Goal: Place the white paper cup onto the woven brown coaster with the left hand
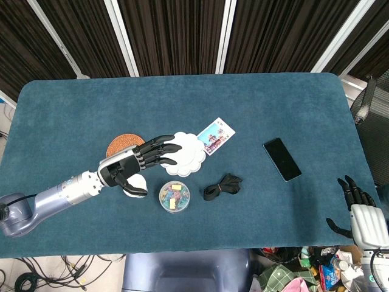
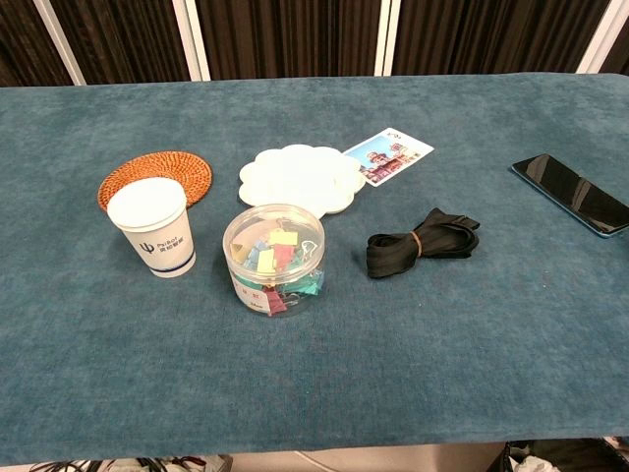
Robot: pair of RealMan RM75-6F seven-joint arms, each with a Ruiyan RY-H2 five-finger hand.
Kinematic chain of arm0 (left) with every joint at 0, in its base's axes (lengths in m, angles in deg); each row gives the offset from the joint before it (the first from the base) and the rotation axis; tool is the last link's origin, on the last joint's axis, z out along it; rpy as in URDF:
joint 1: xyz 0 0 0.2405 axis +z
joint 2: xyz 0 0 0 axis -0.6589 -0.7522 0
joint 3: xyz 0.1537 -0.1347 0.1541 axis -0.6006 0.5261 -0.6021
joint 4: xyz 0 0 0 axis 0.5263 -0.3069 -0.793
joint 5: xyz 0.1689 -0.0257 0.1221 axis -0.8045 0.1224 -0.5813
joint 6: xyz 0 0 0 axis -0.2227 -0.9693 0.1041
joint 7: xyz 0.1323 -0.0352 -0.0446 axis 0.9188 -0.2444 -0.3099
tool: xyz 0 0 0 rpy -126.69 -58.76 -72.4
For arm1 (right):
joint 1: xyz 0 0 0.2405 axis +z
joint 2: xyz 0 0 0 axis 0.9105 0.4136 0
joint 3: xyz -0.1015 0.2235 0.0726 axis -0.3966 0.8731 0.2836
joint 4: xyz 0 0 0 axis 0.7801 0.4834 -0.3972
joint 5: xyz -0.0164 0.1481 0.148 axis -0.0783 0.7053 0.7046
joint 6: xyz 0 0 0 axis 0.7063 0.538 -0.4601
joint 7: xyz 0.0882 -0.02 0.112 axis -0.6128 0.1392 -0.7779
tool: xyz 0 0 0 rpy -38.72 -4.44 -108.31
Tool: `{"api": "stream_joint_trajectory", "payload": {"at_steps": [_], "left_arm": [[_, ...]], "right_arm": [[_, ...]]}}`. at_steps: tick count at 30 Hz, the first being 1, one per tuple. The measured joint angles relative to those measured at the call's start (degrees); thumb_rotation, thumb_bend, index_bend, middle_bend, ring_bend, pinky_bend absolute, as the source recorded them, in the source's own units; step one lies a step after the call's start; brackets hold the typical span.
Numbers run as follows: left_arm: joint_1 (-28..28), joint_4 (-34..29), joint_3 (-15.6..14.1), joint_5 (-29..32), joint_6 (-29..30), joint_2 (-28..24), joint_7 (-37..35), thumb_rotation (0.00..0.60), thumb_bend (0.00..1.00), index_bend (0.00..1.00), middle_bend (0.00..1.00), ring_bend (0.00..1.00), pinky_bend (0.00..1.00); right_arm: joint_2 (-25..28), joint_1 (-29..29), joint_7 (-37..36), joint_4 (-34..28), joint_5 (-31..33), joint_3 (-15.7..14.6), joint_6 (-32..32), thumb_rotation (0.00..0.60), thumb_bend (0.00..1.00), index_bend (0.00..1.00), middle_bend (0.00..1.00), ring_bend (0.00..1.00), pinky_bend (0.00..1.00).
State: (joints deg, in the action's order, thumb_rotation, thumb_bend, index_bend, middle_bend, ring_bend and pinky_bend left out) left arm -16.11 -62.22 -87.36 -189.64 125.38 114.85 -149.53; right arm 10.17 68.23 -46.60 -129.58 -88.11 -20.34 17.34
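My left hand hangs over the middle-left of the head view, fingers stretched out and apart toward the white scalloped dish, holding nothing. The white paper cup stands upright on the cloth at the left of the chest view, just in front of the woven brown coaster and not on it; from overhead, only its rim peeks out beneath my palm. The chest view shows no hand near the cup at all, so I judge I'm above it, not around it. Nothing of the job is done yet: I have to come down, close around the cup, lift it and set it back onto the coaster, a short hop toward the upper left. The clear tub of clips sits just beside the cup, so watch that. My right hand idles at the lower right edge, fingers loose and empty.
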Motion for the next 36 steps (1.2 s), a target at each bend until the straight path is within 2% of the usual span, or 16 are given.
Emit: {"api": "stream_joint_trajectory", "payload": {"at_steps": [24, 36], "left_arm": [[1.1, -0.52, -1.51, 0.24, 1.65, -0.46, 2.52, 0.6, 0.11, 0.03, 0.08, 0.0, 0.14], [1.05, 0.69, -1.96, 0.6, 0.24, 0.08, 5.67, 0.6, 0.11, 0.03, 0.09, 0.0, 0.14]], "right_arm": [[0.57, -0.4, -1.76, 0.69, -0.27, 0.0, 0.61, 0.6, 0.13, 0.0, 0.0, 0.13, 0.16], [0.84, -0.36, -2.38, 0.85, -0.36, -0.01, 0.41, 0.6, 0.13, 0.0, 0.0, 0.13, 0.16]]}}
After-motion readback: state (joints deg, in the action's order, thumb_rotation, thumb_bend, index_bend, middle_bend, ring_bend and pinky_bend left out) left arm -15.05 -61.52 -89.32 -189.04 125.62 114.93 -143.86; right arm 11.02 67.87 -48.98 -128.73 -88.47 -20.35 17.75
